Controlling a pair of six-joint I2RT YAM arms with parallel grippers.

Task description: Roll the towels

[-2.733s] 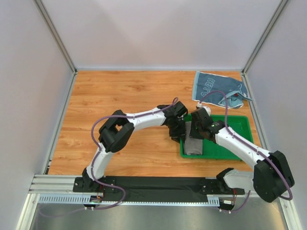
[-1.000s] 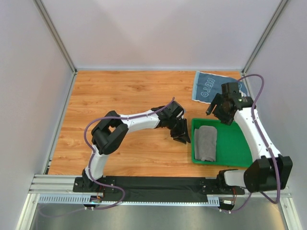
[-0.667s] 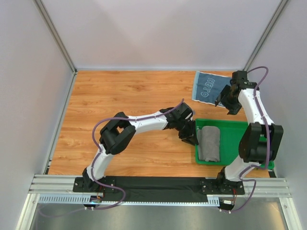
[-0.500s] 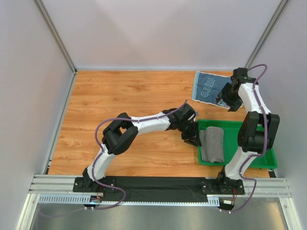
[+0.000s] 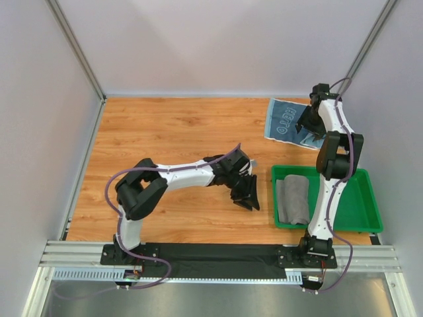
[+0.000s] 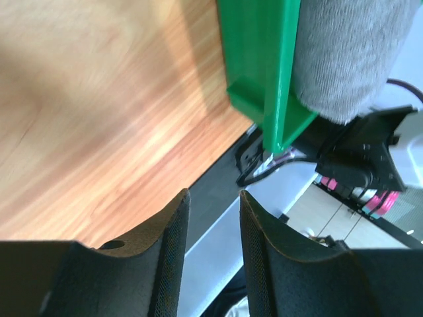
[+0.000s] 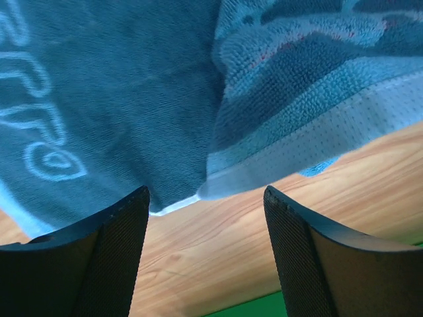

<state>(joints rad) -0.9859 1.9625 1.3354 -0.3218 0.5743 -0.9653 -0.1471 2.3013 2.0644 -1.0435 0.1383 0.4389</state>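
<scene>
A rolled grey towel [image 5: 293,199] lies in the left part of the green tray [image 5: 350,201]; it also shows in the left wrist view [image 6: 344,53] behind the tray wall [image 6: 261,72]. A light blue towel [image 5: 287,121] with white lettering lies flat at the back right; in the right wrist view [image 7: 119,92] its near edge is partly folded over. My right gripper [image 5: 308,125] is open, low over that near edge [image 7: 206,198]. My left gripper [image 5: 248,196] is slightly open and empty, just left of the tray [image 6: 210,198].
Grey enclosure walls with metal posts stand on the left, back and right. The black base rail [image 5: 211,254] runs along the near table edge. The wooden table [image 5: 172,132] stretches to the left and back.
The tray with the grey towel has slid right. My left gripper has drawn back left from it. My right gripper has left the tray and moved back to the blue towel's near edge.
</scene>
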